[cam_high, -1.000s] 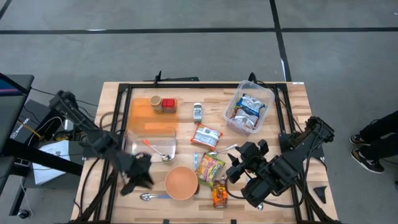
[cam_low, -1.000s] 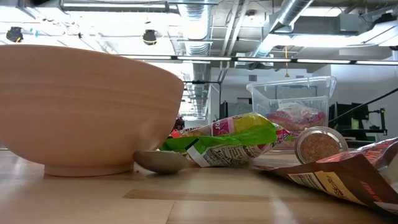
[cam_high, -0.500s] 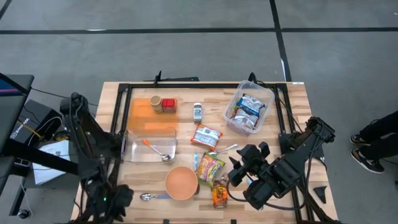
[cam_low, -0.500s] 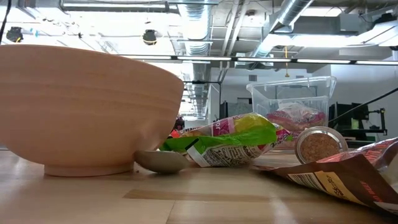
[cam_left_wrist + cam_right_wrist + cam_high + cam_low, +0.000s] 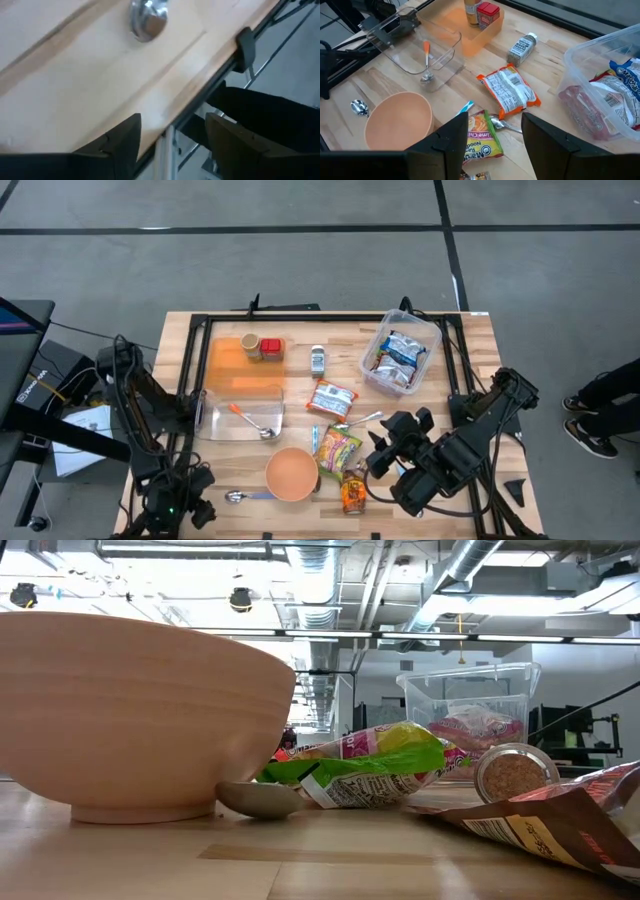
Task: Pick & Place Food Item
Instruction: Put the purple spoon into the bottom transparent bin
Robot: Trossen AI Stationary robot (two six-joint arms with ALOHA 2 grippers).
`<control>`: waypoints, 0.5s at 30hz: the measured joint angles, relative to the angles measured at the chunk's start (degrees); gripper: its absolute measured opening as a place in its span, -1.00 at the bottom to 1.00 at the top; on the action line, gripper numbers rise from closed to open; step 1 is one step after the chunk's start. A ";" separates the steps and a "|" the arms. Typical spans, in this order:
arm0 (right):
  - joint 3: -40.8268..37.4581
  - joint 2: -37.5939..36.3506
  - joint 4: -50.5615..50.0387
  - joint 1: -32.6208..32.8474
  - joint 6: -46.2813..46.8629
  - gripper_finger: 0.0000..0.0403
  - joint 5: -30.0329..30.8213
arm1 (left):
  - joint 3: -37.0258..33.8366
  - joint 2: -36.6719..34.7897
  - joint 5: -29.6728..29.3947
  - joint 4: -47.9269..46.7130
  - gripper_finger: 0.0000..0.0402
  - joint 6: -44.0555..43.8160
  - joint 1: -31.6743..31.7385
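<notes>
Food packets lie flat on the wooden table: an orange-red noodle packet (image 5: 331, 398) (image 5: 509, 90), a green-yellow noodle packet (image 5: 338, 448) (image 5: 370, 770) and an orange snack bag (image 5: 352, 492). My right gripper (image 5: 385, 452) (image 5: 495, 145) hovers open above the green-yellow packet and holds nothing. My left gripper (image 5: 182, 502) (image 5: 172, 145) stands open over the table's near left corner, with nothing between its fingers. A metal spoon (image 5: 238, 496) (image 5: 147, 20) lies just beyond it. Neither gripper shows in the low view.
A peach bowl (image 5: 292, 474) (image 5: 130, 710) stands near the front edge. A clear bin (image 5: 400, 360) at the far right holds packets. A clear dish (image 5: 242, 412) holds a spoon, and an orange tray (image 5: 245, 365) holds jars. A spice shaker (image 5: 318, 360) lies mid-table.
My left gripper has swung from beside the bowl toward the table's near left corner and has come down, rolling as it went. My right arm and the things on the table have kept still.
</notes>
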 joint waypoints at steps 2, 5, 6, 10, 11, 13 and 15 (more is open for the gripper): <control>0.00 0.00 0.00 0.00 -0.04 -0.11 0.00 | -2.09 0.02 -0.12 2.63 0.10 -0.29 1.07; 0.00 0.00 0.02 0.32 -0.05 -0.11 0.02 | -4.19 -0.07 -0.73 2.94 0.07 -0.33 3.19; 0.00 0.00 0.00 0.47 0.00 -0.11 0.00 | -4.69 -0.07 -0.65 2.61 0.05 -0.33 3.71; 0.00 0.00 0.00 1.27 1.29 -0.11 -0.01 | -6.53 -0.07 -0.68 3.00 -0.04 -0.04 5.35; 0.00 0.00 0.01 1.52 1.73 -0.11 0.02 | -6.93 -0.07 -0.69 3.19 -0.05 -0.04 5.49; 0.00 0.00 0.00 1.83 1.91 -0.11 0.00 | -7.66 -0.07 -1.02 3.58 -0.07 0.00 5.52; 0.00 0.00 0.01 1.88 1.94 -0.11 0.00 | -8.43 -0.07 -0.92 4.56 -0.07 0.00 5.54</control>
